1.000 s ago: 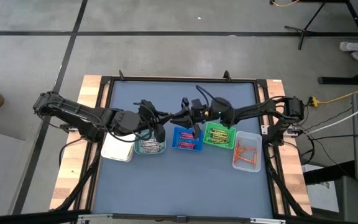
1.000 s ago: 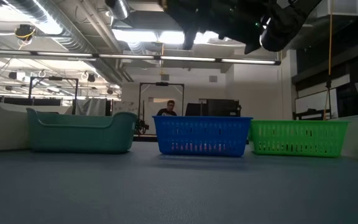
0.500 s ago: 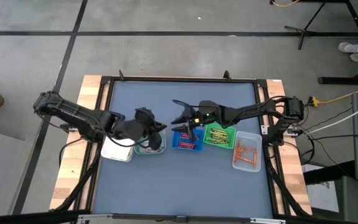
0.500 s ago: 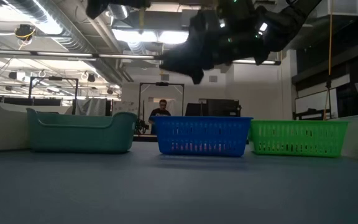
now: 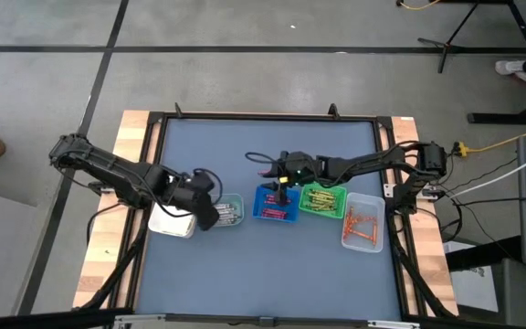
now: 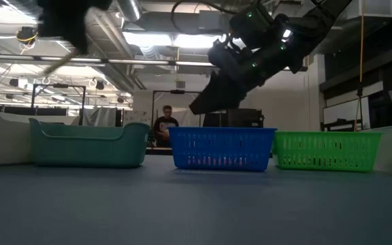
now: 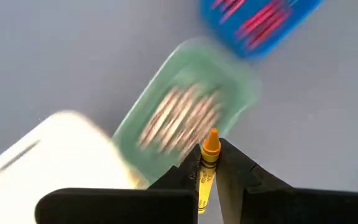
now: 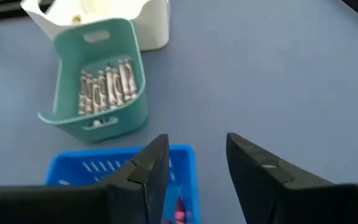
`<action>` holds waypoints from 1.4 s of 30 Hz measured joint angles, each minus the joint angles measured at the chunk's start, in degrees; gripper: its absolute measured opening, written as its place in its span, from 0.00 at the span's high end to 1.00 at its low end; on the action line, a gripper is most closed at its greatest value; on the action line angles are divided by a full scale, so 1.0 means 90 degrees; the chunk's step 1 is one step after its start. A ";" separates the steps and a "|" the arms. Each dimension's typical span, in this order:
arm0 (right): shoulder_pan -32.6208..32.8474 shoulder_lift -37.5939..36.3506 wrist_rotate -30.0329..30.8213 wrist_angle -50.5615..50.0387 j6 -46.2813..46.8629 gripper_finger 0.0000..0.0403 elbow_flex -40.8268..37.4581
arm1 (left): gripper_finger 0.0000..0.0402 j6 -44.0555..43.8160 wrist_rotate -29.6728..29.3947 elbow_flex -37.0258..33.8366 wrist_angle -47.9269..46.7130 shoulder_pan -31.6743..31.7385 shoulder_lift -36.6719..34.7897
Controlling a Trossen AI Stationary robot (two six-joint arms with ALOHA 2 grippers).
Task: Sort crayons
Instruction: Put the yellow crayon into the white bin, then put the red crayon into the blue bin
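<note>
Sorting looks nearly done: your trays hold grouped crayons. The left gripper pinches a yellow crayon near the teal tray, seen clearly only in its wrist view. The right gripper, fingers apart and empty, hovers over the blue tray.

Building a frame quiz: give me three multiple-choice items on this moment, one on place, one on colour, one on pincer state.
1. The right pincer hangs over which tray?
A. white
B. blue
C. clear

2. Colour of the crayon in the left pincer?
A. orange-yellow
B. pink
C. grey

3. The right pincer is:
A. open and empty
B. shut on a crayon
C. shut and empty

Key: 1 B, the high view puts it above the blue tray; 2 A, the left wrist view shows an orange-yellow crayon between its fingers; 3 A, the right wrist view shows fingers apart with nothing between.
</note>
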 joint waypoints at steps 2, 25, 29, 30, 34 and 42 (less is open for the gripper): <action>0.0002 0.0000 0.0104 -0.0091 -0.0047 0.60 0.0000 | 0.96 -0.0369 0.0202 0.0000 -0.0752 0.0000 0.0000; 0.0002 -0.0002 0.0179 -0.0105 -0.0045 0.60 0.0000 | 0.88 -0.1190 0.0361 0.0000 -0.2857 0.0002 0.0000; 0.0002 0.0000 0.0179 -0.0103 -0.0045 0.60 0.0000 | 0.84 -0.1190 0.0361 0.0000 -0.2854 0.0002 0.0004; 0.0002 0.0000 0.0179 -0.0103 -0.0045 0.60 0.0000 | 0.83 -0.1190 0.0361 0.0000 -0.2851 0.0002 0.0009; 0.0002 -0.0002 0.0179 -0.0103 -0.0043 0.60 0.0000 | 0.80 -0.1193 0.0359 0.0000 -0.2840 0.0002 0.0012; 0.0002 0.0000 0.0179 -0.0103 -0.0043 0.60 0.0000 | 0.78 -0.1195 0.0275 0.0000 -0.2776 0.0002 0.0012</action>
